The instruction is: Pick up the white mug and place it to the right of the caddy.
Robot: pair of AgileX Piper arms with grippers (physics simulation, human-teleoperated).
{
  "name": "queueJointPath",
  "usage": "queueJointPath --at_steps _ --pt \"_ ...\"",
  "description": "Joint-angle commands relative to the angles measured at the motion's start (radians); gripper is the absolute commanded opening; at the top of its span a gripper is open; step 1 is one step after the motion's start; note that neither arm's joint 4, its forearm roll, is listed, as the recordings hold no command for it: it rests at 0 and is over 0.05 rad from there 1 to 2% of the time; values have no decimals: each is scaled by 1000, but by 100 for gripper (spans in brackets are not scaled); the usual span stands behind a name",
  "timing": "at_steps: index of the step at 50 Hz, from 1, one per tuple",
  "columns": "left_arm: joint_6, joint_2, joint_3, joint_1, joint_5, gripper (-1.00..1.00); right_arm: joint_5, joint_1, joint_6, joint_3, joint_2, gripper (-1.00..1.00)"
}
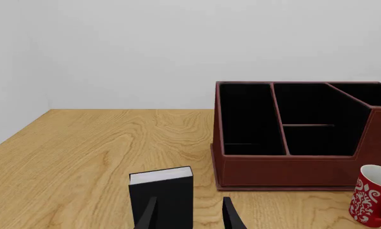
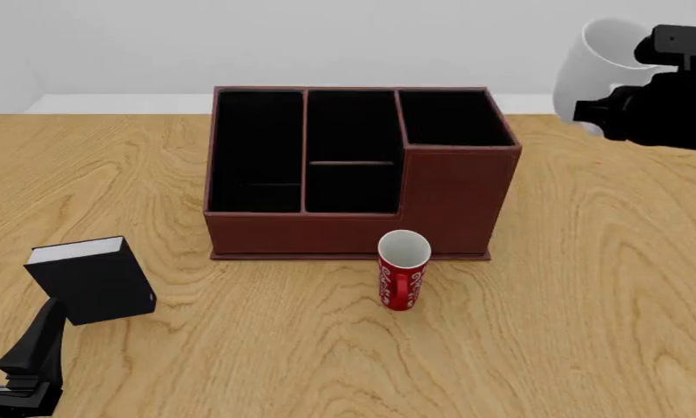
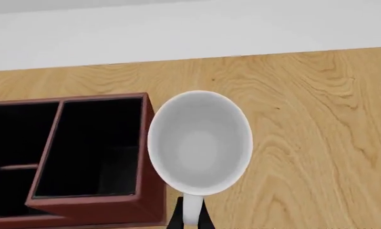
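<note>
The white mug (image 2: 590,61) hangs high over the table's far right, held by its handle in my right gripper (image 2: 604,106), which is shut on it. In the right wrist view I look into the mug's open mouth (image 3: 200,143), with the gripper (image 3: 190,215) shut on the handle. Below it lies bare table just right of the caddy (image 3: 95,207). The caddy (image 2: 348,228) is a large reddish-brown box with black compartments at the table's middle; it also shows in the left wrist view (image 1: 285,167). My left gripper (image 2: 9,338) is open and empty near the front left.
A small black book (image 2: 92,280) stands just ahead of the left gripper (image 1: 189,215); it also shows in the left wrist view (image 1: 161,191). A slim red white-patterned cup (image 2: 402,270) stands just in front of the caddy; it also shows in the left wrist view (image 1: 371,195).
</note>
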Motion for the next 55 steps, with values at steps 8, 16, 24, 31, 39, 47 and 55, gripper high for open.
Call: queueJointPath --at_steps 8,16,24,31,39,47,55 --pt "0 0 0 0 0 100 -40 -34 14 28 59 -100" --pt "0 0 0 0 0 100 -44 -68 -6 47 71 -100" --pt "0 0 0 0 0 100 -36 -88 -22 57 87 -100" --pt "0 0 0 0 0 100 -35 -102 -48 74 99 -100" --pt "0 0 0 0 0 100 -20 -99 -52 74 98 -100" --pt "0 0 0 0 0 100 -19 -99 -64 81 118 -100" --pt "0 0 0 0 0 100 -17 -95 -71 86 135 -100"
